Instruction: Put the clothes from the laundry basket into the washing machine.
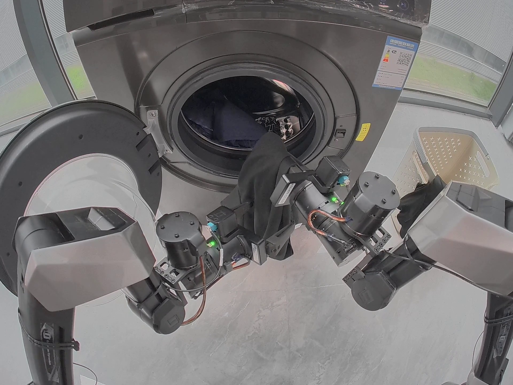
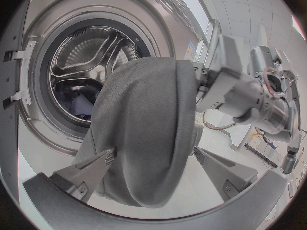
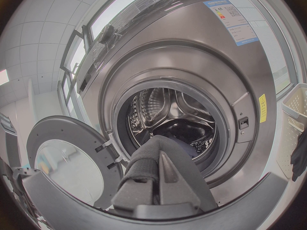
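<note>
Limply, black mesh-knit garment (image 1: 262,180) hangs from right hand (image 3: 161,155) before steel drum (image 3: 160,103).

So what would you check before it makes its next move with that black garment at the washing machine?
1. The door is swung wide open: ok.
2. Room in the drum: ok, the clothes lie low inside.
3. The right hand is shut on the black garment: ok.
4. The left hand is open, a finger on either side of the garment: ok.
5. Garment inside the drum: not ok, it hangs outside, before the lower rim.
6. The basket is emptied: not ok, a black garment hangs over its rim.
</note>
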